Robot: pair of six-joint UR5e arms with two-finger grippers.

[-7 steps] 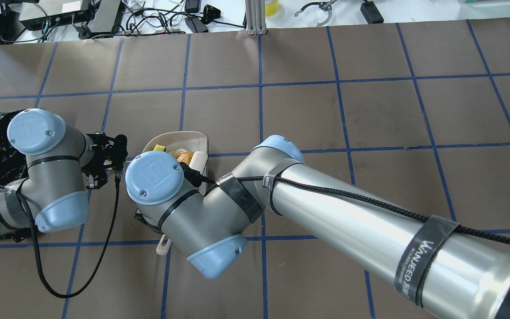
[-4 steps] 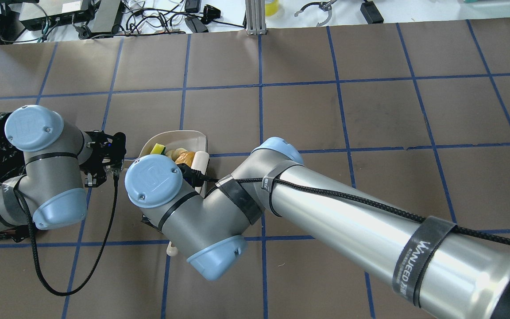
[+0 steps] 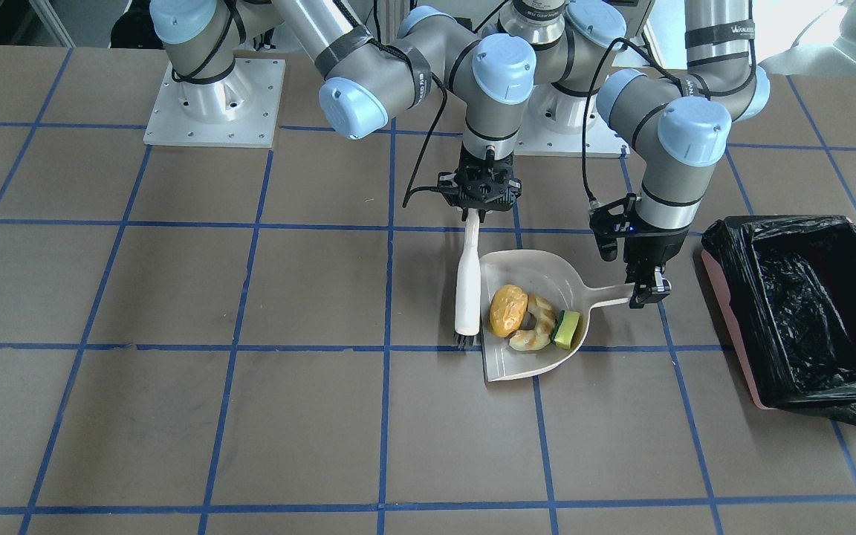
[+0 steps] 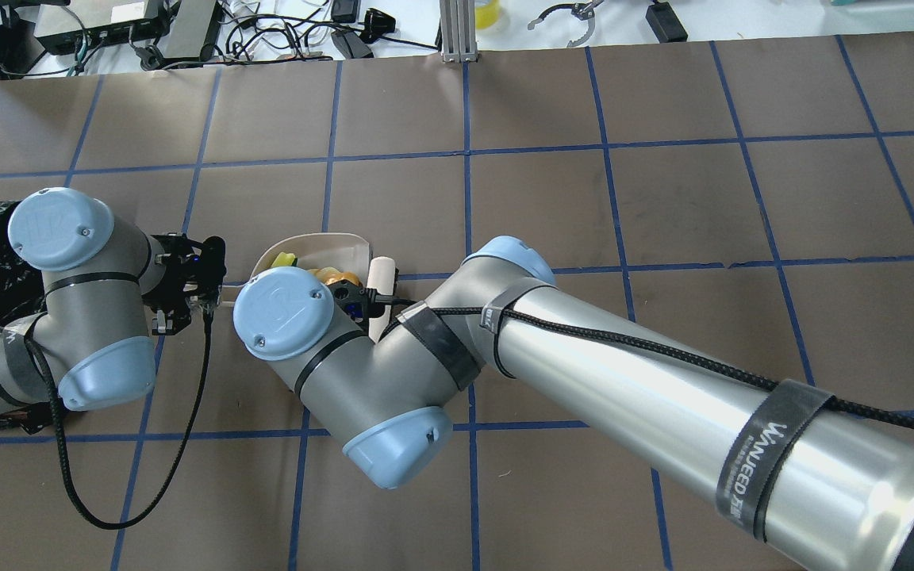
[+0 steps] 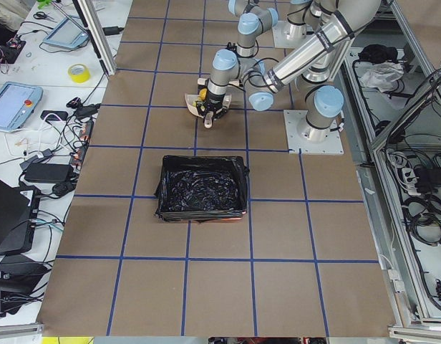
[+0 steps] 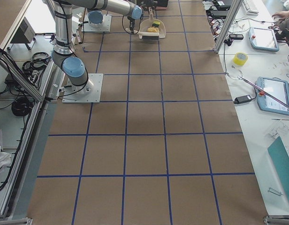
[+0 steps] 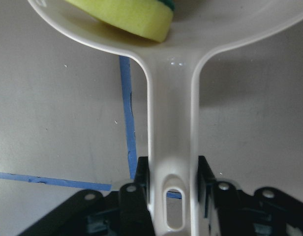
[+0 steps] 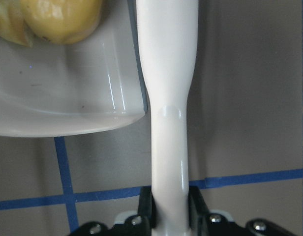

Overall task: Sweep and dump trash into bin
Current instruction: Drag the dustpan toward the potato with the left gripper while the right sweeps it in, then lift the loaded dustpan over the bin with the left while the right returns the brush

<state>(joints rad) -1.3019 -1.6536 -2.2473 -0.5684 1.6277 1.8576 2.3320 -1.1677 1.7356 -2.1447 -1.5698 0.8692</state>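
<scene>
The pale dustpan (image 3: pixel 524 364) lies flat on the table and holds all three trash pieces: the orange-brown oval (image 3: pixel 508 310), the tan crescent (image 3: pixel 536 328) and the yellow-green wedge (image 3: pixel 567 329). My left gripper (image 3: pixel 647 288) is shut on the dustpan handle (image 7: pixel 171 123). My right gripper (image 3: pixel 480 199) is shut on the white brush (image 3: pixel 467 286), which lies just outside the pan's open front lip with its bristles on the table. The pink bin (image 3: pixel 729 312) with its black bag (image 3: pixel 807 305) stands beyond the left gripper, apart from the pan.
The table (image 3: pixel 175 297) is brown with blue tape grid lines. Both arm bases (image 3: pixel 212 104) stand at the robot's side. My right arm (image 4: pixel 584 373) reaches across over the pan in the overhead view. Cables and electronics (image 4: pixel 187 32) lie past the far edge.
The brush has moved out of the dustpan to just outside its open front lip. The right wrist shifted that way with it. The left arm and dustpan have barely moved.
</scene>
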